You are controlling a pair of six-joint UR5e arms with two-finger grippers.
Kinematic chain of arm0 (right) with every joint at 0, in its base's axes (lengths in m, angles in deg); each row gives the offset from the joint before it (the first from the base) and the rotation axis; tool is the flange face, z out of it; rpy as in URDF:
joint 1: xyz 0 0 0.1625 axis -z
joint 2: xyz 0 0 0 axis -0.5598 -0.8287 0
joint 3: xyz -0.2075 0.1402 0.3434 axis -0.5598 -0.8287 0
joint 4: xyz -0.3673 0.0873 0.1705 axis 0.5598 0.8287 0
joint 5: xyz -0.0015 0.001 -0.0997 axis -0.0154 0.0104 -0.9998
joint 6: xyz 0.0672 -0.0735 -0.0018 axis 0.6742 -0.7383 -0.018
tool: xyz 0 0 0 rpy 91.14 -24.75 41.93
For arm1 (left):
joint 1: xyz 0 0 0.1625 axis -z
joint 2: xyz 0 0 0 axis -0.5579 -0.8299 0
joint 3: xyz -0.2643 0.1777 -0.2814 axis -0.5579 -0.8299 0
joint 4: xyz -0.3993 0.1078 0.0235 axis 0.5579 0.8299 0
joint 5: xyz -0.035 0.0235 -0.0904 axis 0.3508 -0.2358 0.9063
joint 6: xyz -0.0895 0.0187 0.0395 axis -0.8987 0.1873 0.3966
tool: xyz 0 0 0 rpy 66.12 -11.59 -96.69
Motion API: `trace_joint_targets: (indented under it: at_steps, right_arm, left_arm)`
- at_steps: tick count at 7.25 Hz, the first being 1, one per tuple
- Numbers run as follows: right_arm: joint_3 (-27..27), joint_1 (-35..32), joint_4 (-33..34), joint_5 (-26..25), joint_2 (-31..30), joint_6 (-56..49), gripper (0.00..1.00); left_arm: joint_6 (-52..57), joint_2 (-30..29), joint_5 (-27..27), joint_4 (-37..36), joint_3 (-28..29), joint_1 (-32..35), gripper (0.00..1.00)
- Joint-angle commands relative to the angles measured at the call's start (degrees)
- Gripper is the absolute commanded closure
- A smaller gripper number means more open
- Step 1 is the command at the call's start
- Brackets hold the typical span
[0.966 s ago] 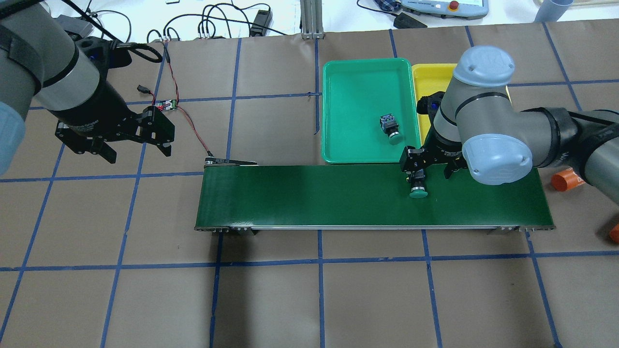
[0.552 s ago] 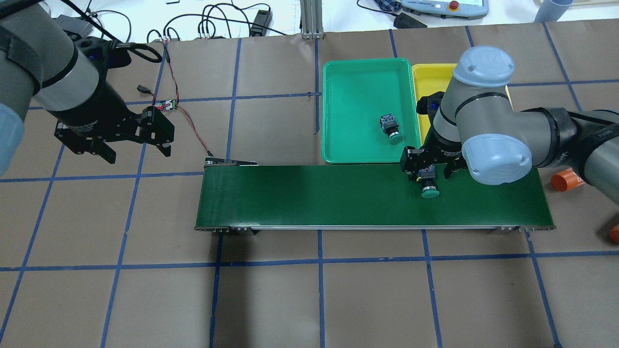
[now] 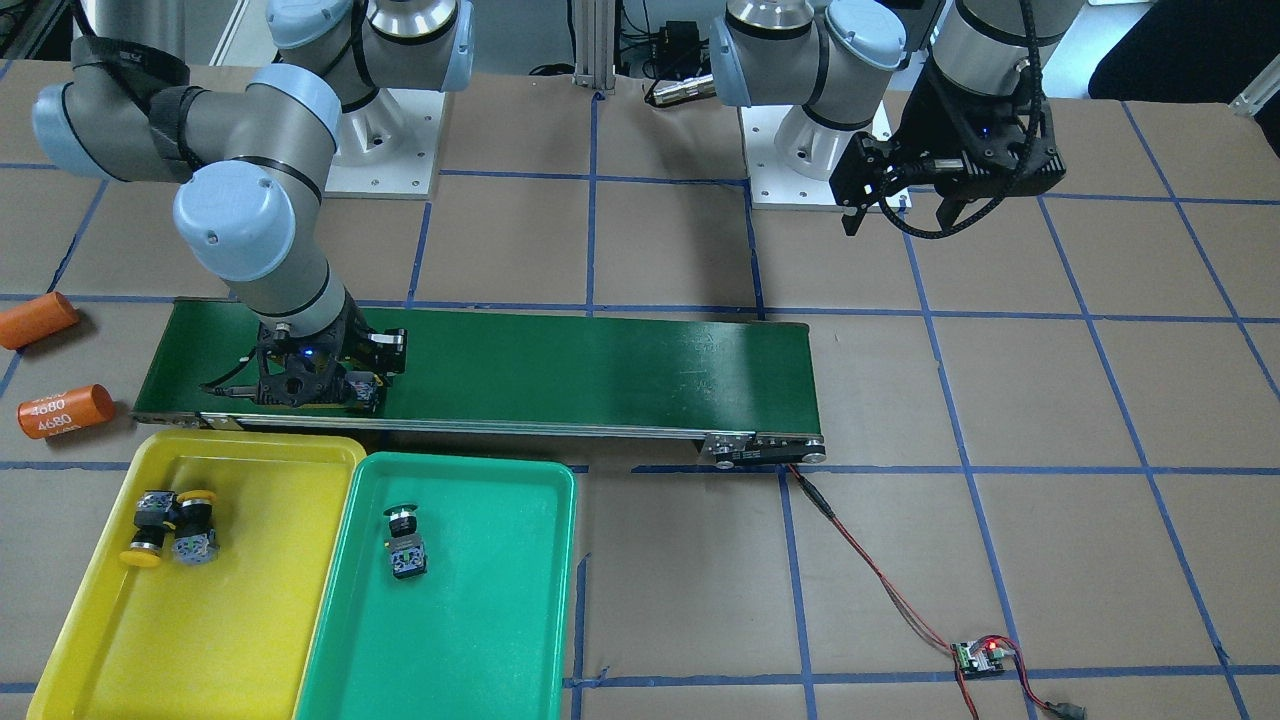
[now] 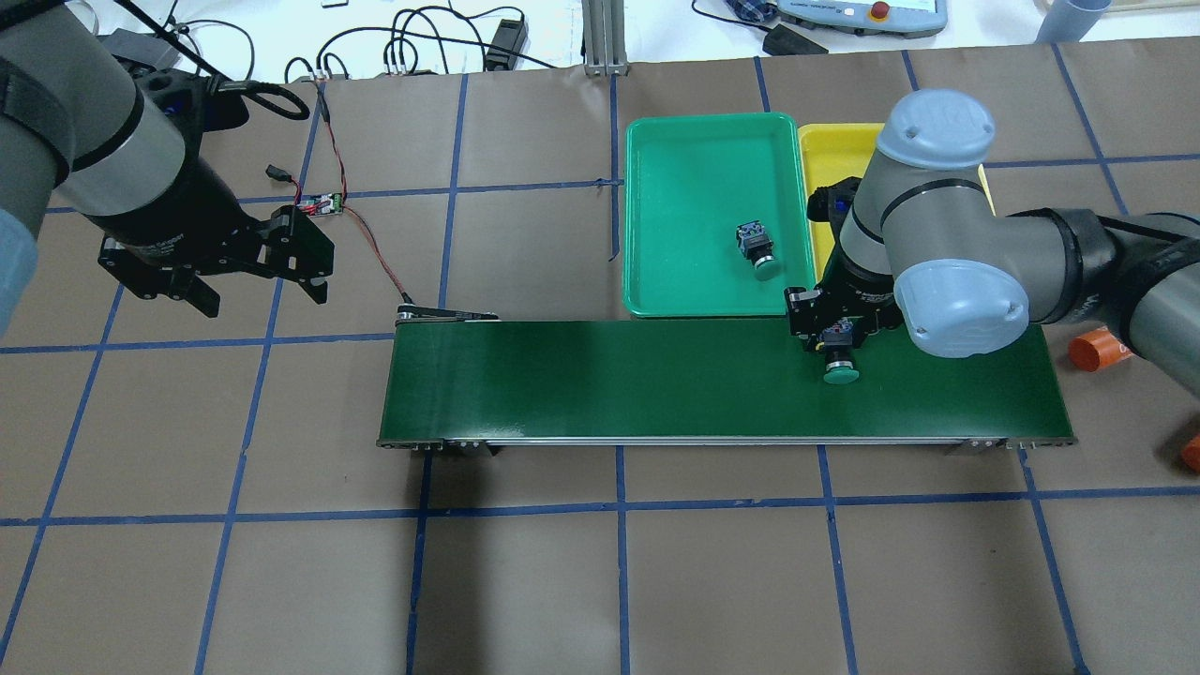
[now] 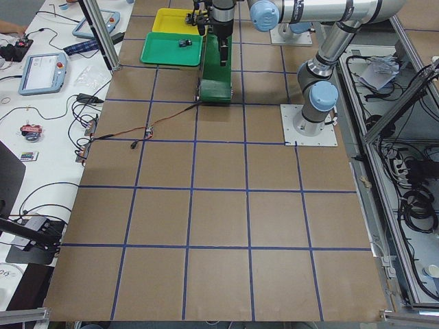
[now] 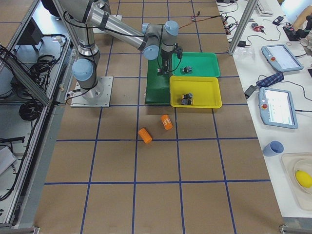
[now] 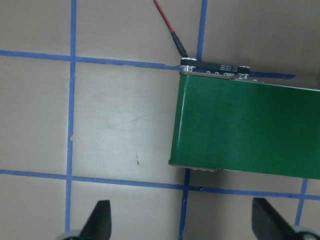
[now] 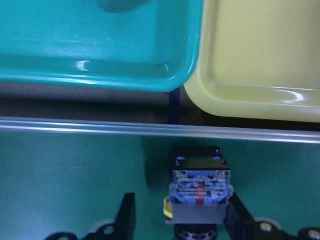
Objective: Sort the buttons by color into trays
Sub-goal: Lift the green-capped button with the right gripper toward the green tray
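Reaching for the last green button on the belt.

The right claw (image 4: 836,326) is down low and open, with one finger on each side of the green button (image 4: 841,373). I think it does not pinch it yet. To do this well, it should squeeze the gray block in the middle, lift straight up, and put it in the green tray (image 4: 694,187), just beside the belt (image 4: 609,375), near the other green button (image 4: 757,251). Two yellow buttons (image 3: 170,525) lie in the yellow tray (image 3: 200,620). The left claw (image 7: 183,220) is wide open, holds nothing, and hangs far off over the brown table (image 4: 600,581) with blue lines. Two orange cans (image 3: 65,410) lie past the belt's end.
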Motion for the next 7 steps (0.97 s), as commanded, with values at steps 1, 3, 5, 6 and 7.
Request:
trace_joint_targets:
  at_steps: [1, 3, 5, 6, 7]
  right_arm:
    - [-0.19, 0.0, -0.03, -1.13, -0.03, 0.15, 0.9]
    - [-0.89, 0.0, 0.23, -1.13, -0.03, 0.86, 0.92]
    - [-7.61, -0.44, -0.11, 0.01, 3.1, 3.82, 0.87]
    - [-13.4, -3.14, -0.55, 0.01, 6.52, 3.93, 0.87]
    - [-18.59, -6.65, -0.29, -0.08, 10.47, 4.2, 0.86]
  left_arm:
    - [-0.05, -0.1, -1.92, -0.09, -0.03, 0.02, 0.0]
    - [-0.14, -0.54, -1.84, -0.09, -0.03, 0.02, 0.0]
    - [-0.23, -1.16, -1.93, -0.09, -0.12, 0.02, 0.0]
    - [-0.23, -1.07, -1.93, -0.09, -0.12, 0.02, 0.0]
    - [-0.14, -1.24, -1.84, -0.17, -0.03, 0.11, 0.0]
